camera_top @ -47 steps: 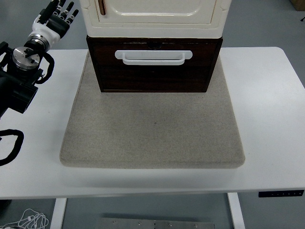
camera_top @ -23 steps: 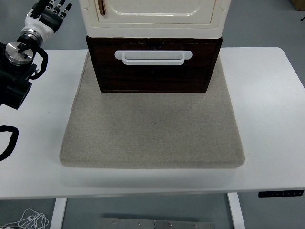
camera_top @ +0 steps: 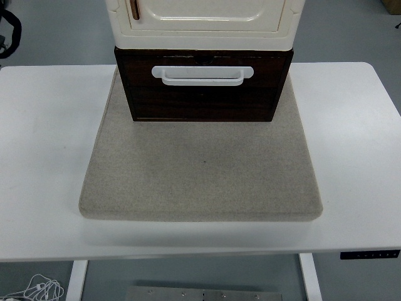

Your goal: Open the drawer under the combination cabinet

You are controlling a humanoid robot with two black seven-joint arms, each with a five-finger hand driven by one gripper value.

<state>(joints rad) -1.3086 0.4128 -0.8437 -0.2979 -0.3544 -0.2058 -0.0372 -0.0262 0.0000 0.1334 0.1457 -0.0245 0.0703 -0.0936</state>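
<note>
White handle (camera_top: pixel 202 74) runs left-right on dark drawer (camera_top: pixel 202 94) (shut) | neither robot hand visible, state unknowable | nearer arm: cannot tell

Top edge cuts off my view of the cabinet (camera_top: pixel 203 15); only a black cable loop (camera_top: pixel 9 32) shows at upper left.

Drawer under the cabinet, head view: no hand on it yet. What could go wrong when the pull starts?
1. The white handle is shallow and sits close to the dark drawer front, so fingers may fail to hook behind it and slip off.
2. The cream cabinet stands stacked on the drawer unit, which rests on a grey mat; a hard pull may drag or tip the whole stack instead of opening the drawer.
3. Neither hand is in view, so the approach starts from off-frame.
</note>
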